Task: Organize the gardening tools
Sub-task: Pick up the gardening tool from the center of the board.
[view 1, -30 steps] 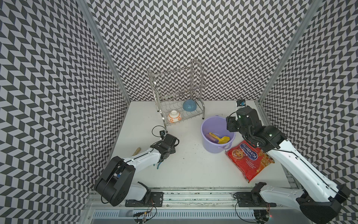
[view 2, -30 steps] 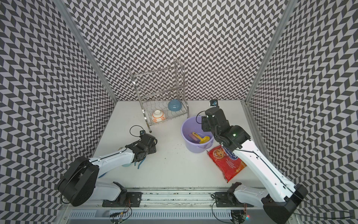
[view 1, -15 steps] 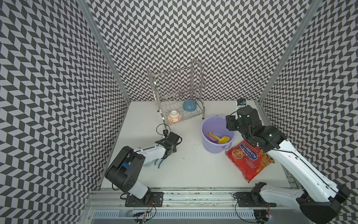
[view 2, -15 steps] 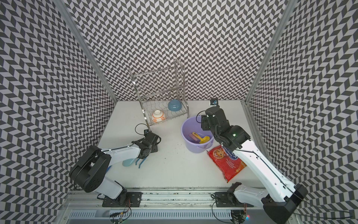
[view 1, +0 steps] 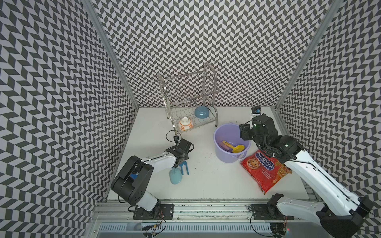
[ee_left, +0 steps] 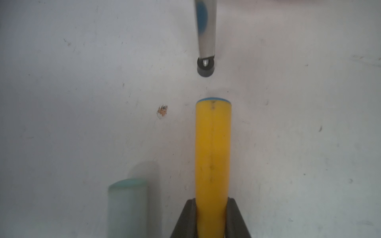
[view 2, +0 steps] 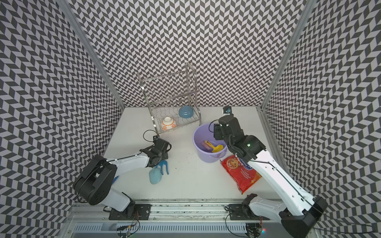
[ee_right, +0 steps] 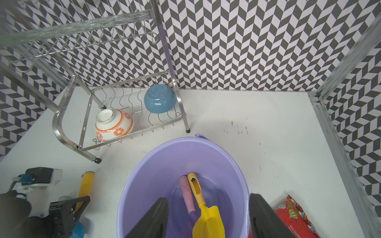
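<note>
Left of the lavender plastic bucket point(view 1: 226, 158), the left gripper point(ee_left: 212, 208) is clamped on the yellow handle of the blue three-pronged plastic fork point(view 1: 185, 166), just beside the pale-blue plastic trowel point(view 1: 175, 178). The right gripper point(ee_right: 208, 203) hangs with jaws apart over the bucket, which holds the all-yellow scoop point(view 1: 237, 148) and the purple, pink-handled scoop point(view 1: 225, 146).

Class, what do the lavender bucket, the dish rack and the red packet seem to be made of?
Lavender bucket: smooth moulded plastic, likely; soft even sheen.
Dish rack: polished metal wire and bar; bright reflections.
Red packet: glossy printed film; crinkles and highlights.
</note>
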### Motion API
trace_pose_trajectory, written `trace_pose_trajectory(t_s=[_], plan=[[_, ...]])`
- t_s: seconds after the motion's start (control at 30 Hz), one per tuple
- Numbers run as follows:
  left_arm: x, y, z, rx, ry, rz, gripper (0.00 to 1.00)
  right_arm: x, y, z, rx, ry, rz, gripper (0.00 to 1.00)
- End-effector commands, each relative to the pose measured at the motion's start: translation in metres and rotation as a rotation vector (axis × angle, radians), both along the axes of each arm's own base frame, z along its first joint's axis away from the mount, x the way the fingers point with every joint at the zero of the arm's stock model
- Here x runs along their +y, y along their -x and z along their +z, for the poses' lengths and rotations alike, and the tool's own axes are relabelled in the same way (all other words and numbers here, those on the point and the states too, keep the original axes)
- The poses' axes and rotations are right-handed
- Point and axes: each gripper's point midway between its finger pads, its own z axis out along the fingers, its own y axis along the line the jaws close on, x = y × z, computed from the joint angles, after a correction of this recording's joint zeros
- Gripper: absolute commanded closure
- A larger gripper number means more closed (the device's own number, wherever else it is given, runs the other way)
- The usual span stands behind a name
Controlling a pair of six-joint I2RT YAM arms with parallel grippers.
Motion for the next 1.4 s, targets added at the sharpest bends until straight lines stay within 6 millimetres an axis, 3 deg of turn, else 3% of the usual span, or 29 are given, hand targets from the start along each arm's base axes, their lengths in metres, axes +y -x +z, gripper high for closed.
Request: trace_pose_trajectory(t_s=[0.0, 0.1, 0.3, 0.6, 0.87, 1.0, 1.2, 1.37], plan=[[-0.004, -0.022, 0.044, -0.144, 0.083, 0.043, 0.93, 0.005, -0.001, 0.018, -0.068, -0.072, 0.017, 0.35], [0.001, -0.032, 0.069, -0.223, 0.130, 0.077, 1.00, 0.007, 0.000, 0.019, -0.074, -0.084, 0.029, 0.36], [0.012, -0.039, 0.116, -0.374, 0.260, 0.135, 1.00, 0.007, 0.002, 0.019, -0.078, -0.089, 0.041, 0.35], [0.026, -0.035, 0.169, -0.619, 0.656, 0.187, 1.00, 0.027, 0.012, 0.022, -0.106, -0.171, 0.158, 0.36], [0.006, -0.043, 0.239, -0.861, 1.024, 0.041, 1.00, 0.064, 0.026, 0.027, -0.114, -0.312, 0.361, 0.36], [-0.005, -0.036, 0.282, -1.049, 1.175, -0.109, 1.00, 0.075, 0.031, 0.030, -0.095, -0.361, 0.417, 0.36], [-0.020, -0.009, 0.344, -1.388, 1.251, -0.390, 1.00, 0.085, 0.034, 0.029, -0.036, -0.478, 0.491, 0.30], [-0.046, -0.009, 0.373, -1.483, 1.278, -0.580, 1.00, 0.080, 0.036, 0.037, -0.011, -0.627, 0.570, 0.26]])
